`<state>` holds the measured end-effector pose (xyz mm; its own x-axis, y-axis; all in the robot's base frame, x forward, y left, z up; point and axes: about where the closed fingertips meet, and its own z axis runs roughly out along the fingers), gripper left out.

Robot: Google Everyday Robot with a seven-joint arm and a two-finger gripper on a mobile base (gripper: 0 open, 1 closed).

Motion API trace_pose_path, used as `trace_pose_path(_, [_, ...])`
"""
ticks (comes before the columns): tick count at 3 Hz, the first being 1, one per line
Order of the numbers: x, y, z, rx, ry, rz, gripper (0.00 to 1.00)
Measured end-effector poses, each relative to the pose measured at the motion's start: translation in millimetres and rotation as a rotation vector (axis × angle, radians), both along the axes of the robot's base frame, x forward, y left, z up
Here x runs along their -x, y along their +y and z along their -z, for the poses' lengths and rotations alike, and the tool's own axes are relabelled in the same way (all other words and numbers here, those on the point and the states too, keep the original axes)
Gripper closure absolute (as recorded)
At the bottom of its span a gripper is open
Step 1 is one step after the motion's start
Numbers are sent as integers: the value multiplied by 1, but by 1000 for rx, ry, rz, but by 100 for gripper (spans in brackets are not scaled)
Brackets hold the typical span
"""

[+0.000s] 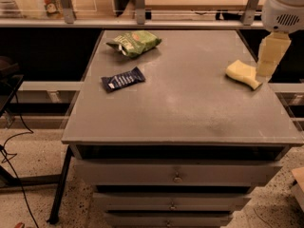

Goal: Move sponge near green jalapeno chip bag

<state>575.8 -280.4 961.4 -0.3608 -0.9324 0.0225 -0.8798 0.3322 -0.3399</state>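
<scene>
A pale yellow sponge (242, 74) lies flat near the right edge of a grey worktop (190, 118), a little behind the middle of that edge. Its long axis runs mostly left to right, with the right end angled slightly toward the front edge. The robot's single gripper (267, 69) hangs down at a slight tilt from above at that right end, its cream tip meeting the sponge's outer end in this view. The sponge therefore stretches leftward from the gripper, toward the middle of the worktop. The gripper is not pinching the sponge, but whether it is spread or closed cannot be told, nor whether it truly touches the sponge.

The green chip bag (135, 42), crinkled and bearing a red-orange logo, rests near the back left corner, well apart from the sponge. The coming move would seem to turn on that gap: the sponge must travel left and toward the back edge, across nearly the full width of the worktop.

A flat dark blue packet (123, 79) with a white label lies near the left edge, just in front of the bag. It sits to the front of a straight line from sponge to bag, so it looks unlikely to block the way, though a landing spot in front of the bag would crowd it. The stretch of worktop between sponge and bag holds nothing else.

Drawers (176, 175) with small knobs stack beneath the front edge, and a shelf rail (142, 22) runs behind the back edge.
</scene>
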Motion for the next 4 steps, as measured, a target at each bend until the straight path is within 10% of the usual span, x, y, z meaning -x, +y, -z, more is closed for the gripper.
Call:
trace_pose_path(2, [-60, -48, 35, -133, -18, 147, 0])
trace_pose_path(4, [-69, -61, 78, -284, -11, 191, 0])
